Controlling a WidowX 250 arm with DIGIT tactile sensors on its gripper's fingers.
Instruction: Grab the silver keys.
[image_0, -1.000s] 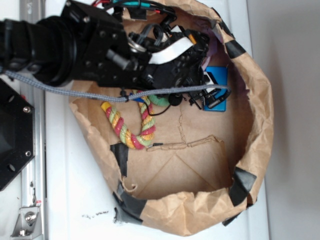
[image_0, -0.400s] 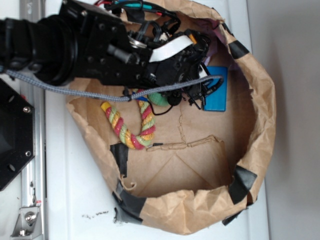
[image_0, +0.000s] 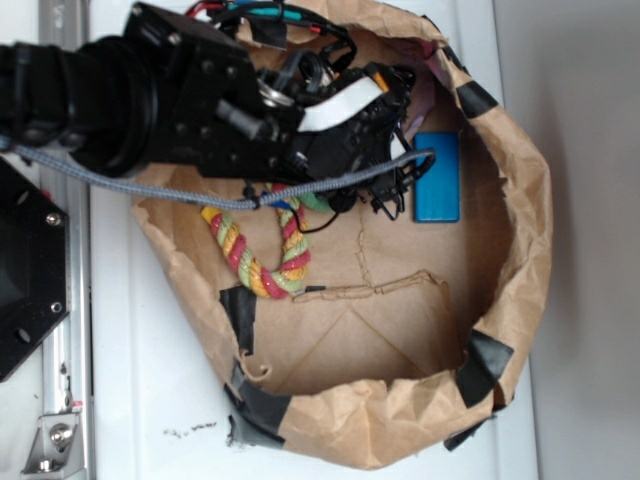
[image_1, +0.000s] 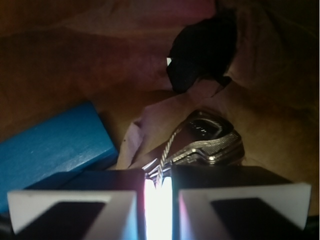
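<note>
Gripper (image_1: 158, 186) jaws are closed on the ring of the silver keys (image_1: 207, 142), seen lower center in the wrist view, right of the blue block (image_1: 50, 150).

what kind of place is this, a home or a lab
Most likely a robot lab bench: a brown paper bag taped open as a bin on a white table, holding odd props such as a rope toy, a blue block and the silver keys by the pincer.

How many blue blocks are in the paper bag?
1. The blue block lies flat on the bag's floor, just right of the end effector. The arm covers part of the bag, so another could be hidden.
</note>
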